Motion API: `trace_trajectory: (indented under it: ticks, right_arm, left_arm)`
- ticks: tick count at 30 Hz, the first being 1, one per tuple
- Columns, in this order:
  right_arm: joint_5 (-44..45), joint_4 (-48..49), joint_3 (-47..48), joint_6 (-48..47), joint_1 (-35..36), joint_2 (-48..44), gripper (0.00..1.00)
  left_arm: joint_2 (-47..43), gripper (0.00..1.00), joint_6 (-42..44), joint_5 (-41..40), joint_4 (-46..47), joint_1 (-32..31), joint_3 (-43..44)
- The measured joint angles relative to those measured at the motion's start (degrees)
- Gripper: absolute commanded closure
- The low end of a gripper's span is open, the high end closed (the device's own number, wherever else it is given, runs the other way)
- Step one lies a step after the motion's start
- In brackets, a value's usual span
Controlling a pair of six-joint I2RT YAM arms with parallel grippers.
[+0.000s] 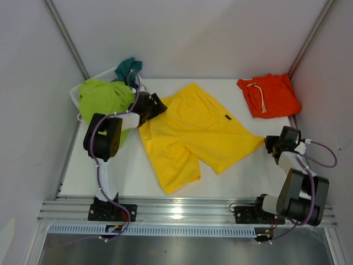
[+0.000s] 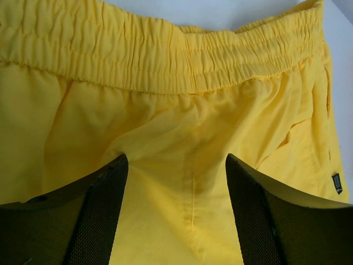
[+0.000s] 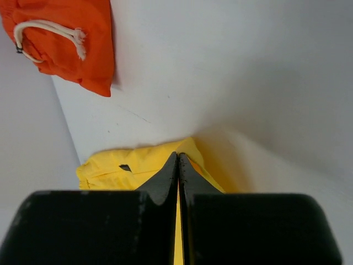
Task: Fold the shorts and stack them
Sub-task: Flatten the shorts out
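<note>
**Two hands at the yellow shorts, spread on the counter**

The left hand [image 1: 153,106] [image 2: 176,160] stands wide, nothing between its fingers. In its wrist view the two dark fingers flank the centre seam just below the gathered waistband [image 2: 182,61] of the yellow shorts [image 1: 193,132] [image 2: 165,121]; we cannot tell whether the tips press the cloth.

The right hand [image 1: 270,144] [image 3: 177,157] is closed tight. A thin strip of yellow cloth shows in the slit between its fingers, and from above one leg corner of the yellow shorts [image 3: 138,165] reaches into it, so we read a pinch on that hem.

The yellow shorts lie open and flat across the middle of the white counter [image 1: 132,176], waistband toward the far left, the small dark label [image 1: 226,118] [image 2: 337,183] [image 3: 125,167] face up.

The orange shorts [image 1: 270,95] [image 3: 66,38] lie folded in the far right corner, well apart, with the white drawstring [image 1: 259,99] [image 3: 49,30] on top.

At the far left, the lime-green shorts [image 1: 102,96] spill from the white basket [image 1: 107,73]; the teal shorts [image 1: 128,67] sit bunched behind them.
</note>
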Motion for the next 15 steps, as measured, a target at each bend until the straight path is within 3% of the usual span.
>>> trace_trajectory:
  ticks: [5, 9, 10, 12, 13, 15]
  right_arm:
    - [-4.2, 2.9, 8.3, -2.6, -0.1, 14.5, 1.00]
    - [-4.3, 2.8, 15.2, -4.4, 1.2, 19.7, 1.00]
    - [-3.9, 2.2, 17.0, -5.1, 1.6, 20.3, 0.94]
    - [-3.3, 0.6, 20.9, -6.4, 2.0, 21.5, 0.72]
    - [-3.1, -0.5, 23.1, -7.4, 2.3, 22.1, 0.53]
    - [-2.4, -2.1, 26.6, -9.4, 2.4, 22.3, 0.35]
  left_arm:
    - [-3.0, 0.25, -2.9, -0.9, 3.2, 0.0, -5.9]
    - [-8.7, 0.25, -5.1, -3.8, 4.5, -0.9, -12.9]
    - [-10.4, 0.25, -5.6, -4.7, 4.8, -1.4, -14.6]
    - [-13.9, 0.24, -6.6, -6.4, 6.1, -2.8, -18.1]
    - [-15.2, 0.24, -6.8, -7.0, 6.4, -3.4, -19.2]
    - [-17.6, 0.23, -6.9, -8.2, 6.1, -4.7, -20.1]
